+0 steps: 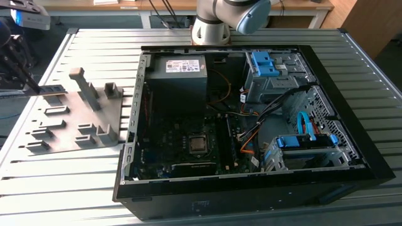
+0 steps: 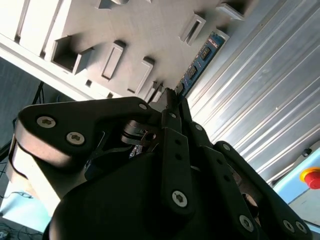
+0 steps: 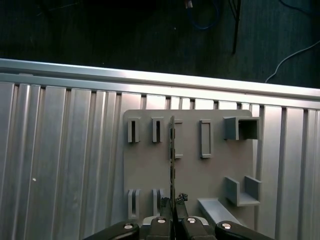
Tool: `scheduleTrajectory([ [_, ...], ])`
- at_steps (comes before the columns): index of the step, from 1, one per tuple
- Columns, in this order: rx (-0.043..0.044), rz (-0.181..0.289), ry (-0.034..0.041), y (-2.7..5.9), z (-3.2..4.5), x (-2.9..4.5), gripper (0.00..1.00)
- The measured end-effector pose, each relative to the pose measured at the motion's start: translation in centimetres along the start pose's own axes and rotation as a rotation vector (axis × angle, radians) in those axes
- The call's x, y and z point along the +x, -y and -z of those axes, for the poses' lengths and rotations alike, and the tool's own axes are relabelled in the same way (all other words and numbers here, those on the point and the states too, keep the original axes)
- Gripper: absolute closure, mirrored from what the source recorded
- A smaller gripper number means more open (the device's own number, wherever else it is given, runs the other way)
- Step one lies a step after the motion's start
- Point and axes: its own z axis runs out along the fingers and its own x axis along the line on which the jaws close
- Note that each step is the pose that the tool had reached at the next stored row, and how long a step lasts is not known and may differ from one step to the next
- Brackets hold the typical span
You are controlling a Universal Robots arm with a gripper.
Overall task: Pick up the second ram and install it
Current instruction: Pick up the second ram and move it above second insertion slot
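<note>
Gripper (image 3: 173,201): nearest the first wrist camera, jaws drawn in almost together, pinching the ram near its middle by its flat faces.
Ram (image 3: 172,150): thin dark stick seen edge-on, running away from the jaws across the fixture. In the second wrist view (image 2: 202,55) its blue label side shows.
Fixture (image 3: 215,180): grey slotted plate under the ram. The ram is held clear of the slots.
Table (image 3: 60,165): ribbed metal, under the fixture.
Case (image 1: 251,183): open computer, right beside the fixture, on the exterior view's right.
Progress: grasp looks made; carrying and installing not yet done.
</note>
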Motion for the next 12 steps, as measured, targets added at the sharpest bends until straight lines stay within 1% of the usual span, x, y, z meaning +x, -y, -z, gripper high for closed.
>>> scheduleTrajectory([
  [8, 0.0001, 0.0, 0.0004, -0.03, 1.38, -0.1, 0.86],
  [9, 0.0, 0.0, 0.0004, -0.04, 1.73, -0.13, 0.86],
  [12, -0.0001, 0.0, 0.0006, -0.05, 2.2, -0.16, 0.86],
])
